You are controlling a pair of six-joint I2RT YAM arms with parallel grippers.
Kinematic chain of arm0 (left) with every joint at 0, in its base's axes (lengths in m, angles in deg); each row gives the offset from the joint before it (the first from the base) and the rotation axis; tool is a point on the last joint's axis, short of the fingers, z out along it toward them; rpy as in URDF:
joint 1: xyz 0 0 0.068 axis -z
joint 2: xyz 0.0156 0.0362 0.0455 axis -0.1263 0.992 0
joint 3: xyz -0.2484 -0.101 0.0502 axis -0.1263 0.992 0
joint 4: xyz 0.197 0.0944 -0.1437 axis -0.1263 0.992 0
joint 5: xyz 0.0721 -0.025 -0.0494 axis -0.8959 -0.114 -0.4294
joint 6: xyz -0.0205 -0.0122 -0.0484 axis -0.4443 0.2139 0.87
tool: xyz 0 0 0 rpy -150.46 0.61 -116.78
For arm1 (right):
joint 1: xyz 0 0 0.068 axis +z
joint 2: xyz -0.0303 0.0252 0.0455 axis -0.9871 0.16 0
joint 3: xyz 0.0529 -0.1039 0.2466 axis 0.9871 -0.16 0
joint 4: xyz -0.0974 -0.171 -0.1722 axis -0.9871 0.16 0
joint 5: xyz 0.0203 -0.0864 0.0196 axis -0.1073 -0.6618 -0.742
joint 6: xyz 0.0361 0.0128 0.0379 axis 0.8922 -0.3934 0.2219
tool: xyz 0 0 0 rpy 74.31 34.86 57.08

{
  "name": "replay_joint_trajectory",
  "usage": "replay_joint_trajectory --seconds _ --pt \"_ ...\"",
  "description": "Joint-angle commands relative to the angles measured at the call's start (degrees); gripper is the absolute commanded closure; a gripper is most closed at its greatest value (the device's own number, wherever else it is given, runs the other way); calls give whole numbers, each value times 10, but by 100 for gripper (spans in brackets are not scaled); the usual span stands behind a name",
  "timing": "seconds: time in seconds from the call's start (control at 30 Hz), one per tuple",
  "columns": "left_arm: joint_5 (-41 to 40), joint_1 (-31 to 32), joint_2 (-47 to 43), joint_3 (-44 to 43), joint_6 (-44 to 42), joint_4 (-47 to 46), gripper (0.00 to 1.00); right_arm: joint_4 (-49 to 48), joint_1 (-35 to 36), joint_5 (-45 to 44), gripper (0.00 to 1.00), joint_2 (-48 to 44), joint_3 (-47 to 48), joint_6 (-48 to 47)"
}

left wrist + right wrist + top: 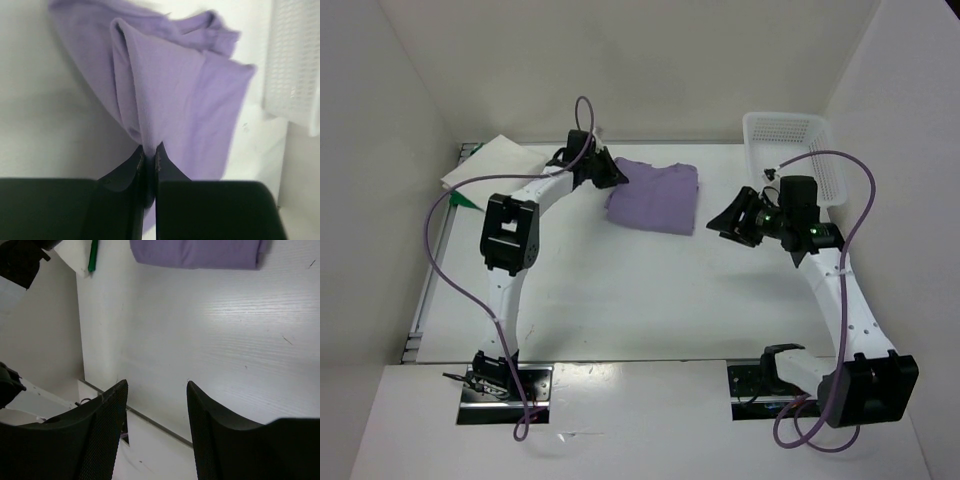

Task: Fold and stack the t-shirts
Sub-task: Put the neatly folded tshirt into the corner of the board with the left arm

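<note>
1 wht table (pixel 650 300), purple tee (pixel 655 195), wht walls (pixel 650 70)

Matt cloth t-shirt (pixel 655 197) (smooth table (pixel 650 300))

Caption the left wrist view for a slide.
Left gripper pinches a fold of the lavender t-shirt near the white basket.

Shows lavender t-shirt at centre; crops basket (pixel 295 55) at three o'clock, left wrist view.
</note>
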Motion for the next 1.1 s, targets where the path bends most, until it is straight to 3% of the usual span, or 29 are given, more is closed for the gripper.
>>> replay_joint_trajectory --seconds 0.0,0.1,0.23,0.37,0.4,0.43,0.47,0.53,0.57,0.67,0.9,0.97,1.07 --pt "-1 -23 -62 -74 1 15 95 -30 -19 30 43 -8 -7 -24" --pt "-1 -62 -99 -88 1 20 95 -44 -19 54 43 5 -7 -24" --pt "-1 -158 -151 -80 1 21 94 -70 -19 77 43 30 -7 -24" --pt "26 -263 -223 23 61 -39 86 -75 -19 91 43 54 -1 -29" --pt "21 -281 -239 60 73 -75 77 -81 -19 105 43 60 -1 -29" --pt "9 -300 -254 101 87 -94 52 -81 -19 105 43 60 4 -29" --pt "9 -338 -283 190 119 -137 41 -81 -19 113 43 66 4 -29" --pt "-12 -366 -316 271 141 -162 19 -87 -19 120 43 66 4 -29" --pt "-12 -383 -316 317 141 -163 1 -87 -19 126 43 72 4 -29" --pt "-3 -384 -341 379 128 -128 1 -87 -19 132 43 72 -1 -29" --pt "-74 -384 -531 523 124 -102 1 -93 -19 120 37 61 -50 -29" --pt "-60 -384 -559 537 111 -80 1 -100 -8 109 0 56 -61 -23" --pt "-44 -357 -601 551 77 -44 1 -100 24 66 0 61 -69 -17"
